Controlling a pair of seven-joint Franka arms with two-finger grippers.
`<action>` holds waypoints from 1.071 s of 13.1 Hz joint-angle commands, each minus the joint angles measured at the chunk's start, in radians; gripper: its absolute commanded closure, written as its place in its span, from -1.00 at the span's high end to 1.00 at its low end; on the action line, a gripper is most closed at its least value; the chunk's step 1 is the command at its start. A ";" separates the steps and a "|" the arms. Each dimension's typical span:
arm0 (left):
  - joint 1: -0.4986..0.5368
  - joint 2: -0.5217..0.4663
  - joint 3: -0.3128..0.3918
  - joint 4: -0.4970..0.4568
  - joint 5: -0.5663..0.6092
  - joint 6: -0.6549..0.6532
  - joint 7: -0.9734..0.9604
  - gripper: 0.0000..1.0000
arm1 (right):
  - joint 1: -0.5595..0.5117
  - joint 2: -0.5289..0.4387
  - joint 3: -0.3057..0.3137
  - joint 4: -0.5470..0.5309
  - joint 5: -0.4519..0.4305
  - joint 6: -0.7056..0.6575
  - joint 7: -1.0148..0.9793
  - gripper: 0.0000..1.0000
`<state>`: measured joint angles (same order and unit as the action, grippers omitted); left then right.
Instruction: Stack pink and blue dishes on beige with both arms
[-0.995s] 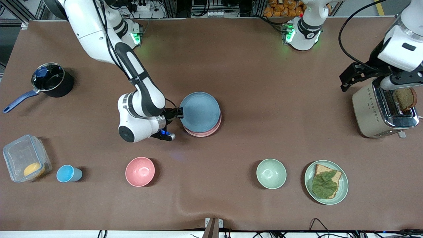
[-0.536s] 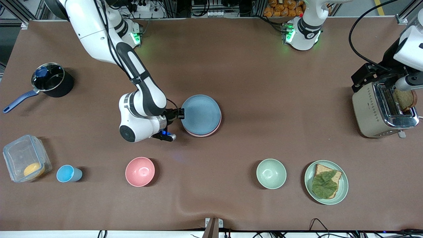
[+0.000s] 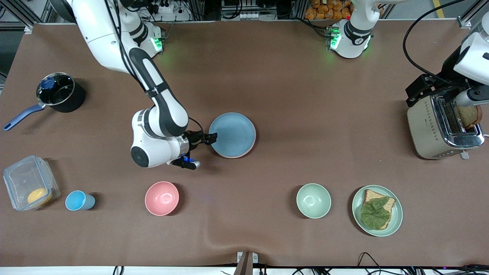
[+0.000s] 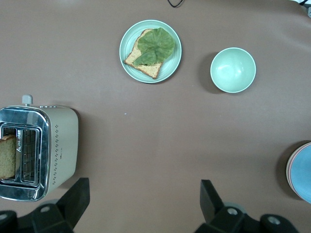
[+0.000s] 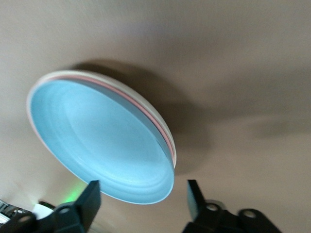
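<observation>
Jaws of the right gripper [image 3: 211, 136] stand apart, open, at the rim of the blue plate [image 3: 232, 134] on the side toward the right arm's end of the worktop [image 3: 305, 95]. In the right wrist view the two fingers [image 5: 92, 201] sit spread to either side of that plate's edge, and whether either one touches the rim cannot be told.

The blue plate lies flat on top of a stack near the middle of the worktop. Under it the pink plate [image 3: 252, 146] shows only as a thin crescent at the edge. The right wrist view shows a pink line [image 5: 146, 109] just below the blue rim, and a pale cream band, the beige plate [image 5: 163, 127], beneath that. All three sit concentric, touching one another.

Over at the left arm's end of the worktop, the left gripper [image 4: 141, 201] hangs in the air beside a toaster [image 3: 439, 128], its jaws wide open with nothing between them. A slice of bread [image 3: 468, 115] stands in the toaster's slot.

Nearer the front camera than the stack lie a pink bowl [image 3: 162, 198], a green bowl [image 3: 313, 200] and a green plate [image 3: 377, 210] carrying bread with a leaf on it.
</observation>
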<state>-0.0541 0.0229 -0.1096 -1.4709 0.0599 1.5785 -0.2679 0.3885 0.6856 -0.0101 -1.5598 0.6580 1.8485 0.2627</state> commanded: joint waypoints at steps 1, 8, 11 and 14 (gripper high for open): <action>-0.004 0.002 0.007 0.000 -0.003 -0.012 0.018 1.00 | -0.048 -0.001 -0.001 0.064 0.005 -0.063 0.003 1.00; -0.004 0.006 0.005 0.000 -0.003 -0.012 0.019 1.00 | -0.215 -0.064 -0.002 0.122 -0.213 -0.186 -0.014 1.00; -0.007 0.008 0.005 -0.006 -0.006 -0.014 0.016 1.00 | -0.250 -0.118 -0.002 0.124 -0.348 -0.221 -0.014 1.00; -0.003 0.002 0.005 -0.006 -0.008 -0.015 0.016 1.00 | -0.292 -0.170 -0.002 0.122 -0.492 -0.253 -0.069 1.00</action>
<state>-0.0578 0.0358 -0.1086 -1.4759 0.0599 1.5767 -0.2679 0.1318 0.5614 -0.0282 -1.4212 0.2452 1.6156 0.2361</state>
